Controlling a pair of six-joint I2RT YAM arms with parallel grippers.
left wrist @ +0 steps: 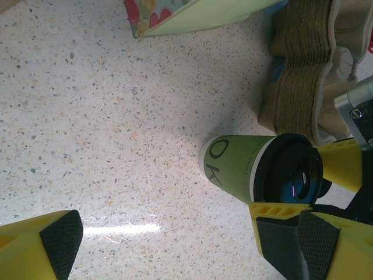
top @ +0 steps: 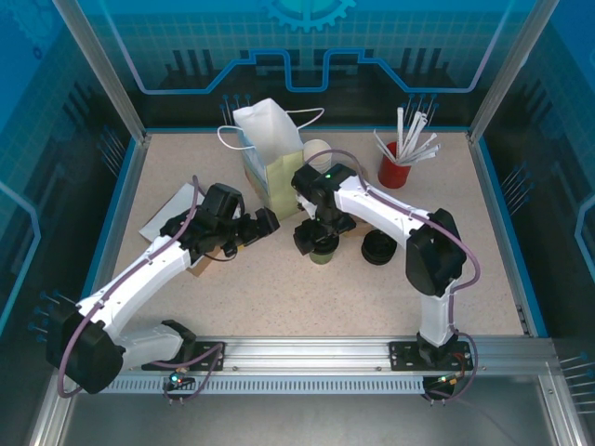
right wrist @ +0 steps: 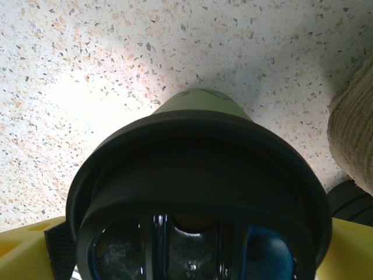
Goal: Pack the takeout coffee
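- Position: the takeout coffee (left wrist: 230, 166) stands upright on the worktop (top: 232, 297), near the centre, just in front of the paper bag (top: 270, 158) and between the two arms. Its black lid (right wrist: 198, 169) is fitted.
- Right end effector (top: 314, 240): open, set over the cup from above with one yellow finger (left wrist: 347, 166) on each side of the lid. This straddle suits a grasp at the lid band. Whether the pads touch the cup cannot be told.
- Left end effector (top: 265, 226): open and empty, high over bare worktop beside the cup and pointed toward it. Judged role: standing by, perhaps to steady the bag.
- Bag: upright, mouth up, handles loose, so entry has to be from above. The cup needs a lift above the bag rim before it travels rearward.
- Obstructions: a stack of loose black lids (top: 378, 247) lies near the cup on its right. A red cup of stirrers (top: 394, 170) stands farther back. A ribbed tan stack (left wrist: 303, 76) sits just beside the bag and close behind the cup.
- Open room: the worktop in front of the cup, toward the near edge, is bare. The tightest gap lies between the cup, the tan stack and the bag wall.
- Risk, as a judgement: a sideways swing could clip the tan stack or fold the bag rim. A straight vertical lift avoids both.
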